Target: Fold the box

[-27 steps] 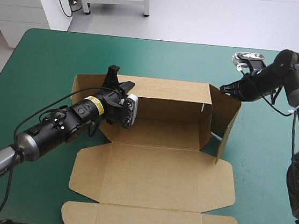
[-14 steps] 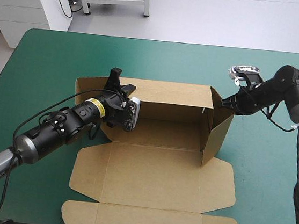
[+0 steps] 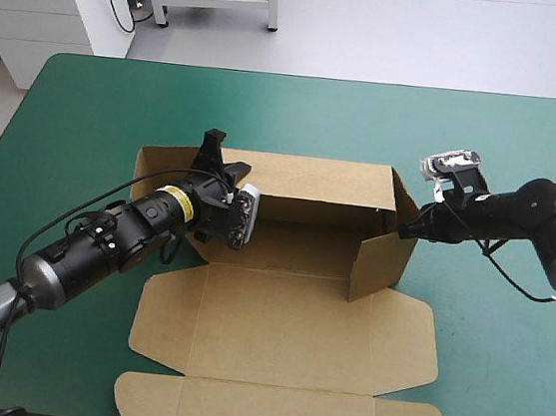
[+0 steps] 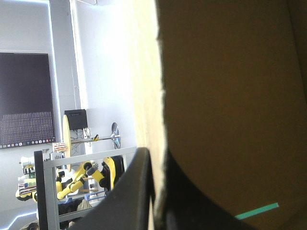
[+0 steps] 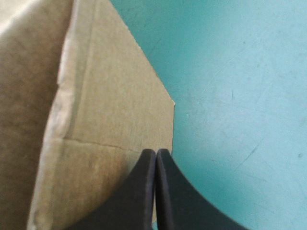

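Box [image 3: 286, 309] sits mid-table on the teal-green cover [image 3: 100, 97], half-erected: back wall [image 3: 311, 180] upright, lid [image 3: 275, 409] flat toward the near edge. Left gripper [image 3: 218, 159] is clamped over the top edge of the back wall at its left end. The left wrist view shows the board edge pinched between the black fingers [image 4: 136, 191], which I read as bracing the wall so it cannot fall while the other end is worked. Right gripper [image 3: 403, 230] has its fingers pressed together into one point [image 5: 156, 155], with no board showing between them, and its tip rests against the outside of the right-hand side flap [image 3: 377, 265]. That flap stands angled inward toward the tray floor. My judgement: a blunt wedge pushes it round better than a grip.
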Controlling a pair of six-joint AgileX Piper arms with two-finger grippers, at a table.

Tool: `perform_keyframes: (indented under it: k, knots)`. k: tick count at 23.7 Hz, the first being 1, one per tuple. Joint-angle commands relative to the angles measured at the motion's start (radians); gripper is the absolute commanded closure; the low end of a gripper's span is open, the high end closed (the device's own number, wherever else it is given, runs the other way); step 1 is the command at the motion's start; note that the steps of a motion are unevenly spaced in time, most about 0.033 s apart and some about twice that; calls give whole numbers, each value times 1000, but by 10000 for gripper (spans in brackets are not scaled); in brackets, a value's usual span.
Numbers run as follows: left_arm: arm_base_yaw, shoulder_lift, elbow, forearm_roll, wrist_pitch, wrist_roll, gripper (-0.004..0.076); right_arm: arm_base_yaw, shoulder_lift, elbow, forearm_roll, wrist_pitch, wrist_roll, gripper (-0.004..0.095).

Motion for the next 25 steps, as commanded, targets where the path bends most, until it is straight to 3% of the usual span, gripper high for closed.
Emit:
perform_keyframes:
  k: [1, 7, 9, 12, 15, 17, 25]
  knots:
    - [-6, -19, -16, -12, 79, -13, 731, -4, -62, 26, 104, -52, -125, 925]
    - [-6, -19, -16, -12, 103, -13, 731, -4, -78, 34, 160, 18, -234, 922]
    - [-6, -19, -16, -12, 108, -13, 731, -4, -89, 34, 160, 61, -281, 879]
    - [-6, -19, -16, -12, 108, -13, 731, -4, -93, 34, 192, 119, -339, 684]
    - [-6, -19, -16, -12, 133, -12, 731, -4, -91, 34, 202, 166, -371, 389]
    - [-6, -19, -16, -12, 155, -11, 731, -4, -91, 34, 238, 192, -412, 297]
    - [17, 0, 1, -7, 159, -71, 731, 54, -90, 34, 182, 160, -402, 293]
